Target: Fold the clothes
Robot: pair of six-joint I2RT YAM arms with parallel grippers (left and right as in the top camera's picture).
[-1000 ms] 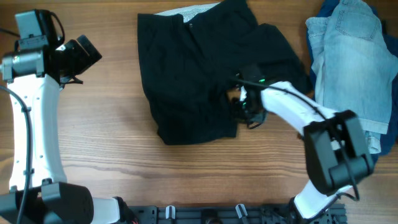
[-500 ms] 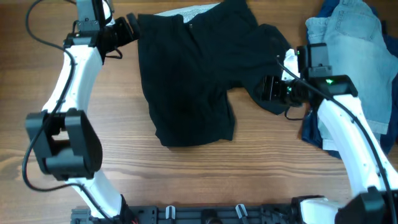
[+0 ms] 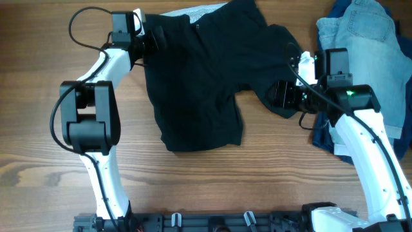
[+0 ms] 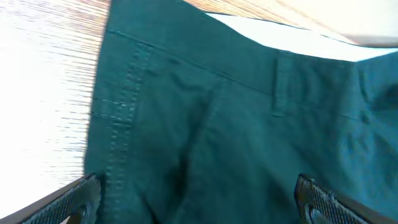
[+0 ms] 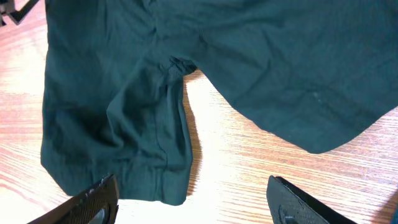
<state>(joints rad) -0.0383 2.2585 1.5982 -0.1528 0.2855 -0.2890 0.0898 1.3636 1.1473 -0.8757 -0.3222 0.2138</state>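
The black shorts [image 3: 199, 77] lie spread flat at the top middle of the table, pale waistband lining showing at the far edge. My left gripper [image 3: 153, 42] is at their far-left waistband corner and stands open. In the left wrist view its fingertips [image 4: 79, 195] straddle the waistband fabric [image 4: 236, 124] without pinching it. My right gripper [image 3: 281, 95] hovers open by the right leg's hem. In the right wrist view the right gripper [image 5: 199, 208] has bare wood between its fingers and both leg hems [image 5: 155, 180] ahead of it.
Light-blue denim shorts [image 3: 360, 58] are piled at the far right, with a navy garment [image 3: 324, 134] poking out beneath them beside my right arm. Bare wooden table [image 3: 212, 187] runs along the front.
My left arm swung in from the far left to the waistband corner of the black shorts. My right gripper moved right from near the crotch to the leg hem and is opening.
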